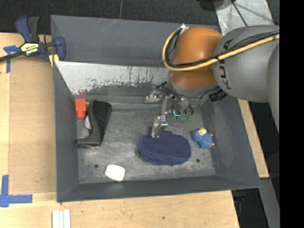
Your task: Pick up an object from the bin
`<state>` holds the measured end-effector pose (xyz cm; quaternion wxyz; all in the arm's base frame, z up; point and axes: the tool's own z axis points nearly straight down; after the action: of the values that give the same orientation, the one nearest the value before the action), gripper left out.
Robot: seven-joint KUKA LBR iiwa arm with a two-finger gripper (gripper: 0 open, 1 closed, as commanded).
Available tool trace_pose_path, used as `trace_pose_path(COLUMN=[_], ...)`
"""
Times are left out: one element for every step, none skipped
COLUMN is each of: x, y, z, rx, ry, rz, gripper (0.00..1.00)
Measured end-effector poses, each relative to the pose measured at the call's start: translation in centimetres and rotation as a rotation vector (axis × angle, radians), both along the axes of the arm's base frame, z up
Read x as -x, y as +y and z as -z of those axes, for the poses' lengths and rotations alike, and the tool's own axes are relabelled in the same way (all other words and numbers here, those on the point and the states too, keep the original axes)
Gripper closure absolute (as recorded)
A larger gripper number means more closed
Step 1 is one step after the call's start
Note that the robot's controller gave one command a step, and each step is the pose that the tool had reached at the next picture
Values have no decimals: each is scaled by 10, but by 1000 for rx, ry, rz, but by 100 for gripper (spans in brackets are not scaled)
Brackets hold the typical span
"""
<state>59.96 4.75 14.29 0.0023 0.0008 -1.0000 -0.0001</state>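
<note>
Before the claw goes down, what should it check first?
1. Something under the claw: ok, it hangs by the top edge of the dark blue oval pouch.
2. Claw over the pouch's middle: not ok, it is at the edge.
3. Claw touching the pouch: cannot tell.
4. Room beside the pouch: ok, the small blue and yellow toy lies apart, toward the view's right.
5. White lump and black thing out of the way: ok, both lie toward the view's left.

Orange block (pixel 80 107) at far left, with a black angled object (pixel 97 127) lying flat just beside it. White rounded lump (pixel 115 172) front left, apart from both. Small blue-and-yellow figure (pixel 203 138) at right.
</note>
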Motion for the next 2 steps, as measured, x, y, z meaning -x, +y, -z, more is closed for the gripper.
trace_pose_path(x=[41,68], y=[11,25], z=[54,60], rx=[-1,5], ry=[-26,-41], rz=[-245,-217], gripper=[0,0])
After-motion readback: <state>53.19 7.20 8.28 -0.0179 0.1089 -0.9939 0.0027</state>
